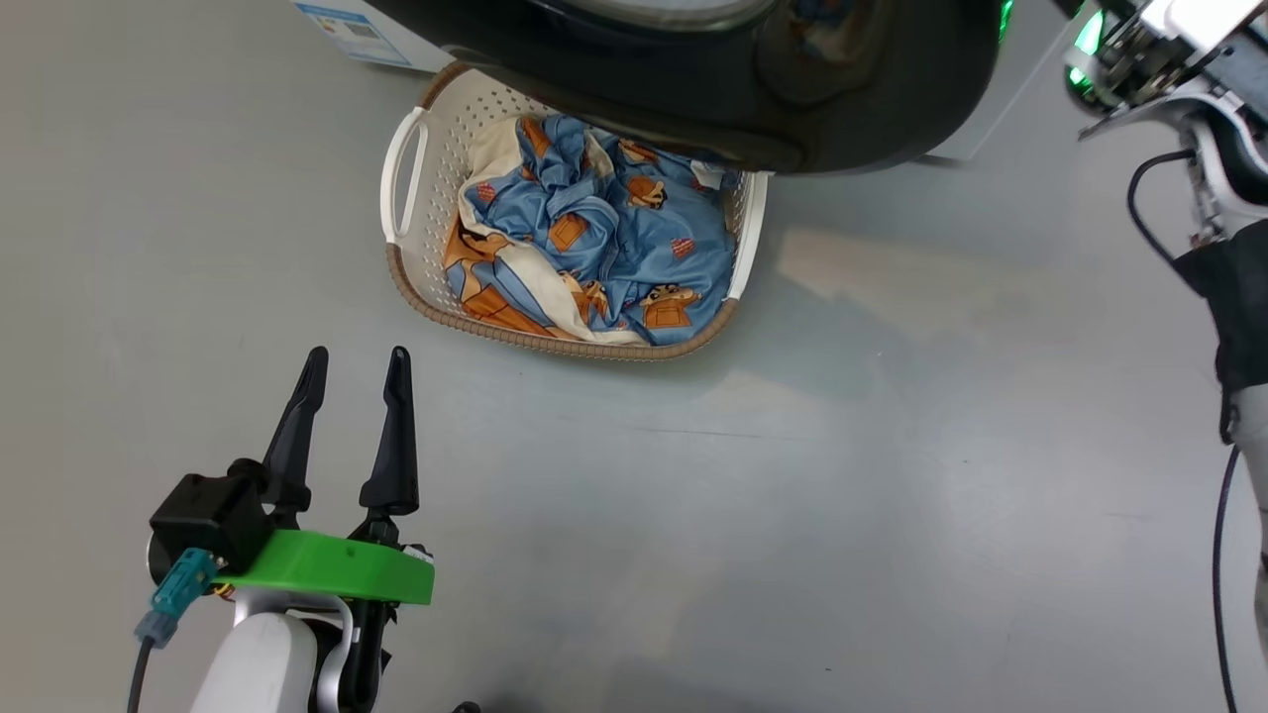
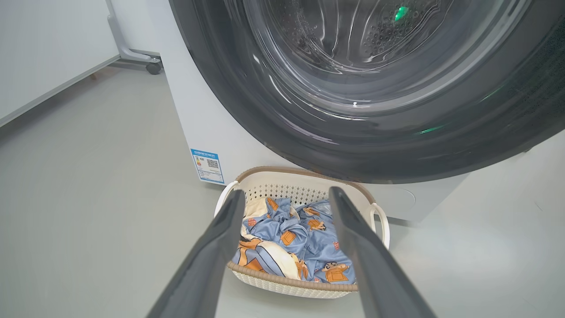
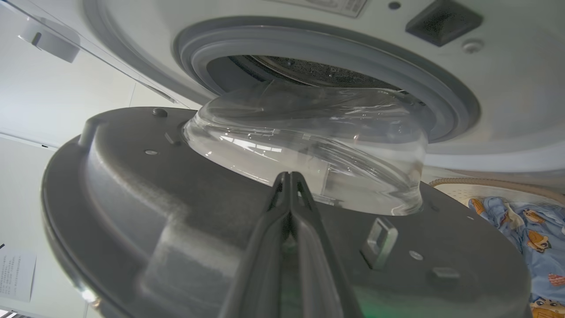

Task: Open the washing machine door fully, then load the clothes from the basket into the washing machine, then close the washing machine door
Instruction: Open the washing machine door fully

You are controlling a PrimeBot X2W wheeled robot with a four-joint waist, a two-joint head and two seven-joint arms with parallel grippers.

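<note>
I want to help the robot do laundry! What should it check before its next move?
1. Washing machine door fully open: not ok, only partly swung out.
2. Right fingers shut, at the door's inner side: ok.
3. Right fingers touching the door: cannot tell.
4. Left fingers open and empty: ok.
5. Clothes in the basket: ok.
6. Basket clear of the door: not ok, the door hangs over its far edge.

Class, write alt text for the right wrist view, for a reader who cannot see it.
The right gripper, shut, points at the inner face of the partly open washing machine door, near its bulging glass bowl. Behind it are the grey gasket and the drum. At the right edge, blue printed clothes lie in a basket.
</note>
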